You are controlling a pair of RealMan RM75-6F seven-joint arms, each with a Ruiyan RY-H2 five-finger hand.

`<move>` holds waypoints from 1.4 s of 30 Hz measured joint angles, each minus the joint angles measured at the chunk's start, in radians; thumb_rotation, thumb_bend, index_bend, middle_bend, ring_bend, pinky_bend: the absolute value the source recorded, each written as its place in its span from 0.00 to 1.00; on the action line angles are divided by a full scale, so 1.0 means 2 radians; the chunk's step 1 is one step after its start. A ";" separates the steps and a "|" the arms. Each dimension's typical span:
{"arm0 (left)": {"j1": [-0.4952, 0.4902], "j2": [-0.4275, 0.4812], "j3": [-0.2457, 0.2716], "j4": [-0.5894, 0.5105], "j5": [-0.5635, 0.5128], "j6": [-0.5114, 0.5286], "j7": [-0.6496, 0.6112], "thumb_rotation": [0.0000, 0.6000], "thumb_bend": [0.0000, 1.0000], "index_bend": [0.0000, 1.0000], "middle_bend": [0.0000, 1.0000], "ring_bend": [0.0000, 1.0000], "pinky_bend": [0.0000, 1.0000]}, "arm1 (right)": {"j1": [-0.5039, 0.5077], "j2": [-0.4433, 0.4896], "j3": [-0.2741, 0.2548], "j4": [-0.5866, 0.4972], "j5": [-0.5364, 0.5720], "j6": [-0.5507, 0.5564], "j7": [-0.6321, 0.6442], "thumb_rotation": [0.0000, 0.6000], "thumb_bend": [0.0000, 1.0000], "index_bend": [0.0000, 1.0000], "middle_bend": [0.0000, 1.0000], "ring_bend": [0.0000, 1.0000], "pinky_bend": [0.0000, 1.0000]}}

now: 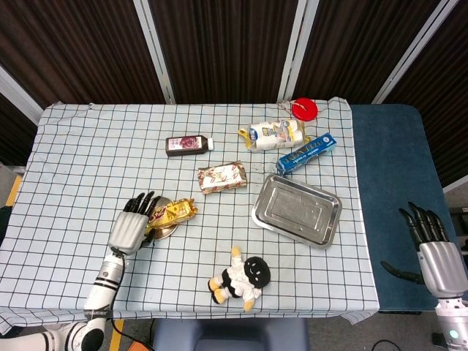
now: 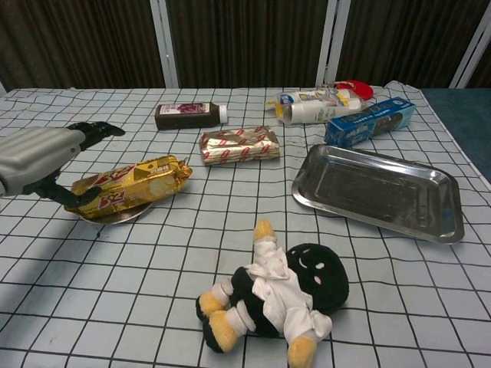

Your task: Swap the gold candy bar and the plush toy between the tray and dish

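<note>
Lay across the small round metal dish (image 2: 115, 215): the crinkly gold-wrapped candy bar (image 2: 126, 185), overhanging the rim. Likely light, stiff inside, slick foil; best pinched across the middle. Sprawled on the checked tablecloth (image 1: 88, 153), near the front edge, apart from the empty rectangular steel tray (image 1: 297, 210): the soft black-and-white plush toy (image 2: 275, 300), easily squeezed at the torso. Hovered beside the dish, fingers spread, holding nothing: left hand (image 2: 40, 155). Held over the table's bare blue end, fingers apart, empty: right hand (image 1: 433, 248).

Gold candy bar (image 2: 126, 184), blue-checked white tablecloth (image 1: 88, 161)
</note>
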 measured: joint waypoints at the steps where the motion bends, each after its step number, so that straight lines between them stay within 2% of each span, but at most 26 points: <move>1: 0.005 0.011 0.004 -0.008 0.006 0.007 -0.001 1.00 0.42 0.00 0.00 0.00 0.15 | 0.001 0.000 -0.001 0.000 -0.001 -0.003 0.000 1.00 0.06 0.00 0.00 0.00 0.04; 9: 0.066 0.129 0.061 -0.069 0.075 0.069 -0.040 1.00 0.42 0.00 0.00 0.00 0.15 | 0.015 -0.005 -0.005 0.015 -0.008 -0.024 -0.016 1.00 0.06 0.00 0.00 0.00 0.06; 11: 0.083 0.149 0.073 -0.070 0.087 0.083 -0.061 1.00 0.42 0.00 0.00 0.00 0.14 | 0.020 -0.006 -0.005 0.014 -0.009 -0.032 -0.018 1.00 0.06 0.00 0.00 0.00 0.06; 16: 0.127 0.166 0.091 -0.037 0.101 0.122 -0.132 1.00 0.42 0.02 0.00 0.00 0.13 | 0.060 -0.006 -0.007 -0.007 -0.015 -0.103 -0.025 1.00 0.06 0.00 0.00 0.00 0.06; 21: 0.160 0.168 0.088 0.004 0.095 0.146 -0.156 1.00 0.43 0.04 0.00 0.00 0.12 | 0.123 -0.009 -0.001 -0.036 -0.005 -0.212 -0.034 1.00 0.06 0.00 0.00 0.00 0.06; 27: 0.167 0.176 0.077 -0.004 0.078 0.133 -0.146 1.00 0.43 0.06 0.00 0.00 0.11 | 0.221 -0.041 0.018 -0.054 0.028 -0.352 -0.051 1.00 0.06 0.00 0.00 0.00 0.06; 30: 0.170 0.181 0.071 -0.009 0.076 0.128 -0.147 1.00 0.43 0.06 0.00 0.00 0.11 | 0.268 -0.067 0.030 -0.059 0.049 -0.398 -0.071 1.00 0.06 0.00 0.00 0.00 0.06; 36: 0.172 0.180 0.065 -0.008 0.076 0.120 -0.147 1.00 0.43 0.08 0.00 0.00 0.11 | 0.317 -0.099 0.050 -0.077 0.102 -0.432 -0.124 1.00 0.06 0.00 0.00 0.00 0.06; 42: 0.173 0.180 0.057 -0.009 0.061 0.106 -0.142 1.00 0.43 0.08 0.00 0.00 0.11 | 0.348 -0.118 0.052 -0.096 0.147 -0.460 -0.153 1.00 0.06 0.00 0.00 0.00 0.06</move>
